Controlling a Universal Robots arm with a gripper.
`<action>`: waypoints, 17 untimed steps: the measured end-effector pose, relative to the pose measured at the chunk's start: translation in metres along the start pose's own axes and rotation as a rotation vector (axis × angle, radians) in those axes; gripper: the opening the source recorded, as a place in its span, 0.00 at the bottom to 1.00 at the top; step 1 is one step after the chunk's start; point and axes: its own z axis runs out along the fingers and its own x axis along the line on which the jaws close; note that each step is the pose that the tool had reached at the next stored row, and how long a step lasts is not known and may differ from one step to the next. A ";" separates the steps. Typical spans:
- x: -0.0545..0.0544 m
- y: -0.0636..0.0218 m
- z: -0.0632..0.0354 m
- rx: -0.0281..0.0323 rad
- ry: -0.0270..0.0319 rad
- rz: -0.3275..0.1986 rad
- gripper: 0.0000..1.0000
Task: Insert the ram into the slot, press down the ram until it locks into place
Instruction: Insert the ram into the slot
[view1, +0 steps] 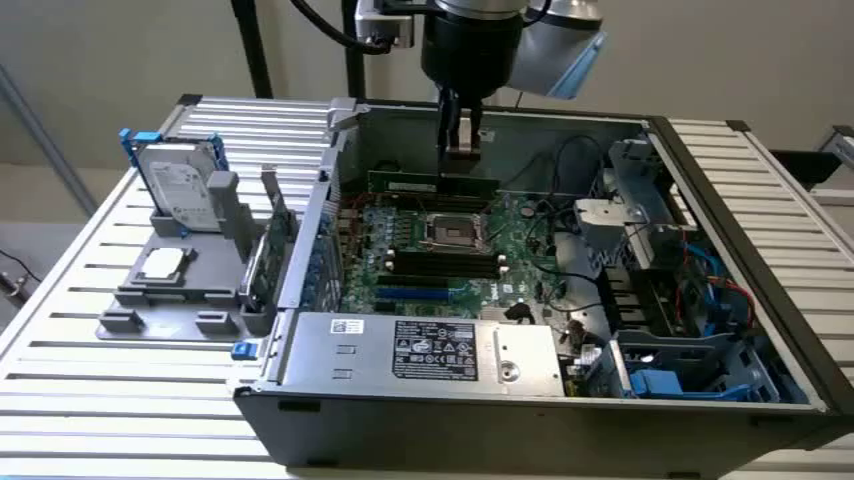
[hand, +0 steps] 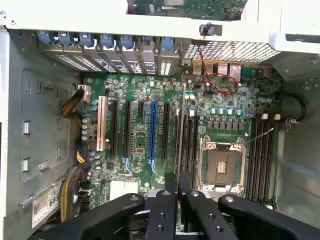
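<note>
On the exterior view's left, a grey holder (view1: 160, 285) sits on the slatted table (view1: 80, 400). It carries an upright hard drive (view1: 180, 190), a flat square chip (view1: 163, 262) and a green card (view1: 280, 245) standing on edge. Just beside it lies the open computer case (view1: 534, 425), with a labelled metal box (view1: 427, 350) along its near wall and the green motherboard (view1: 400, 245) on its floor.

The claw (view1: 462, 150) hangs into the case from above, closed on the top edge of the ram (view1: 414, 183). The stick is level and lengthwise, high over the near side of the processor socket (view1: 447, 230).

In the wrist view the claw (hand: 178, 176) pinches the ram (hand: 180, 130), seen edge-on and lined up with the black slots (hand: 189, 145) beside the socket (hand: 220, 167). The stick does not touch a slot.

On the exterior view's right are a metal drive cage (view1: 641, 200) and blue cables (view1: 714, 270).
</note>
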 end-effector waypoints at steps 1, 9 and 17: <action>0.000 0.0000 0.0000 0.0000 0.0000 0.000 0.13; 0.000 0.0000 0.0000 0.0000 0.0000 0.000 0.13; 0.000 -0.0229 0.0012 -0.0002 -0.0006 0.000 0.13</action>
